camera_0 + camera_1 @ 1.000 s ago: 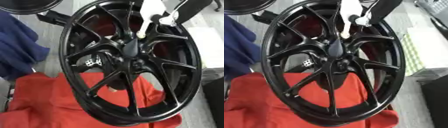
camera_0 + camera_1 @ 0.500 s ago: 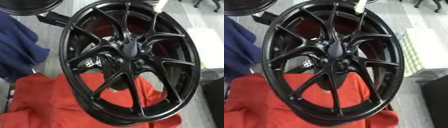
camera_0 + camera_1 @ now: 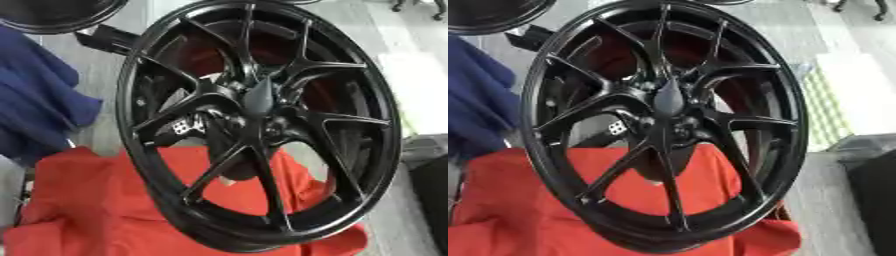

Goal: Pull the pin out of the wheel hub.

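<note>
Hands are nowhere to be seen from where the head camera looks: neither the left nor the right shows in either eye view, so whether they are wide, narrow or holding anything cannot be told. What fills the scene is the wheel hub (image 3: 262, 125), a glossy black alloy rim held up off the floor, face up and tilted, its thin spokes running in to a dark centre boss (image 3: 668, 100). No pin is visible on the hub; a grey pointed cone stands out at the centre, and nothing pale or slender among the spokes, though dark parts there could hide something. A small white-spotted tag or block (image 3: 179, 127) shows through the spokes on the left. The rim's lower edge is well above a rumpled red cloth (image 3: 96, 210), with a blue cloth (image 3: 39, 115) heaped to the left and part of another dark wheel (image 3: 61, 15) at the upper left corner. Judging by the lack of a visible pin, the pulling step looks finished or nearly so. If a pin does remain, the next move calls for a hand to come back in and find it.
</note>
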